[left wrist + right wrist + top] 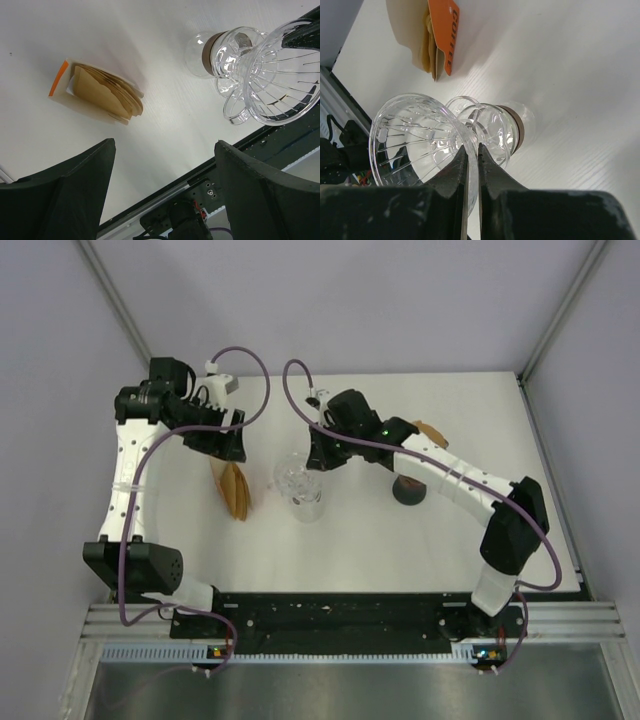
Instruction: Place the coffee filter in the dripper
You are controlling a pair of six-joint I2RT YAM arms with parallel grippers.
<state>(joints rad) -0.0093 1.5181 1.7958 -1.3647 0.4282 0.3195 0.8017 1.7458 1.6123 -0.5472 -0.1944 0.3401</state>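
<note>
On white counter (400, 550), between the arms: glass dripper (277, 80) atop its carafe (195, 57), pinched at the rim by the shut right jaws. Fragile, slick. Near its left, not touching: filter pack (105, 95), sheets fanned open. Thin, limp, feather-light paper; probably prone to lifting in clumps, so best nipped by one outer edge. Left jaws wide, empty, just off the pack.

I read only "COFFEE", dark capitals on the orange flap (443, 31) of my filter pack (426, 47); nothing else was legible.
</note>
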